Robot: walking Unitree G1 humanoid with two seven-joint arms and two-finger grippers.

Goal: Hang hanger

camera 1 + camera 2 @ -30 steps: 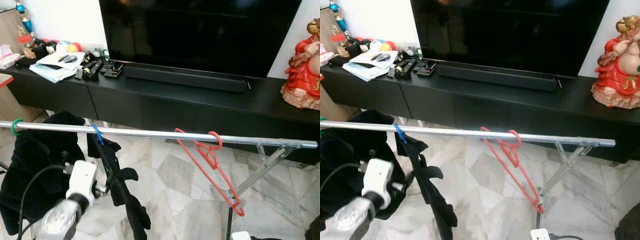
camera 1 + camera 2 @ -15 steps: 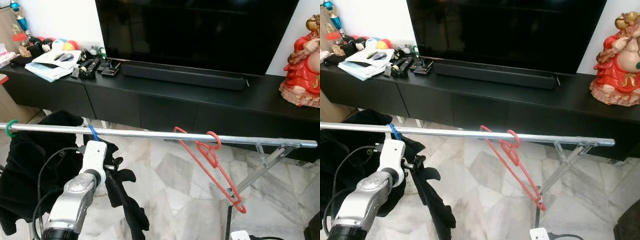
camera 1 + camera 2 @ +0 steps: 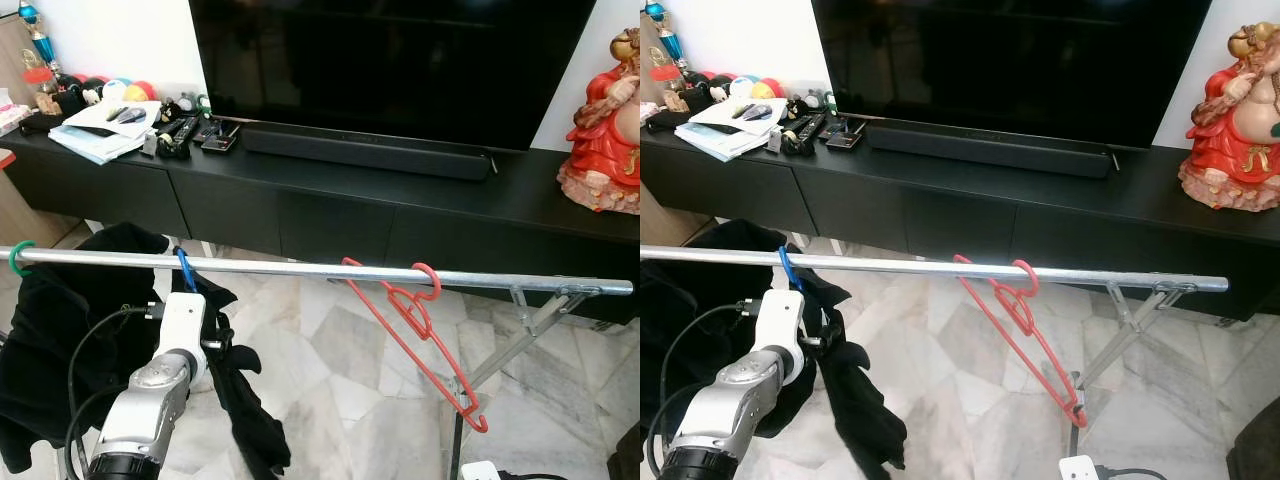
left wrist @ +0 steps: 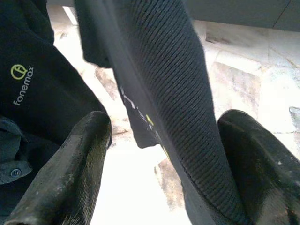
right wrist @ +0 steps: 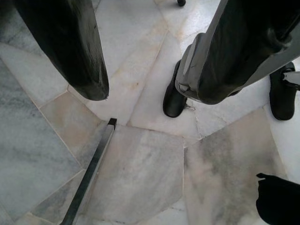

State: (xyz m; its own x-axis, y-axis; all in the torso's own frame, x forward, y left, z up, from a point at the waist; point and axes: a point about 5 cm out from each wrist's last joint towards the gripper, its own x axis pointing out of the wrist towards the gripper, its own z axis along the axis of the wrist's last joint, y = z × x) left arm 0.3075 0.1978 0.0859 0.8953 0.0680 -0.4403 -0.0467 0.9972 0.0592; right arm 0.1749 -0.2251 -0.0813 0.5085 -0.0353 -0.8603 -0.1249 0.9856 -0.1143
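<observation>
A silver rail runs across in front of me. A red hanger hangs from it by its hook, tilted down to the right. Further left, a blue hanger hook holds a black ribbed garment. A green hook at the rail's left end carries a black jacket. My left gripper is just below the blue hook, open, and the ribbed garment hangs between its fingers. My right gripper hangs low, open, pointing at the marble floor.
Behind the rail stands a long black TV console with a television, a red statue at its right and papers and remotes at its left. The rack's folding leg slants down at the right. A dark bar lies on the floor.
My left gripper has moved a little down and sideways by the black garment under the blue hook, and the garment's lower part has shifted. The red hanger has swung slightly.
</observation>
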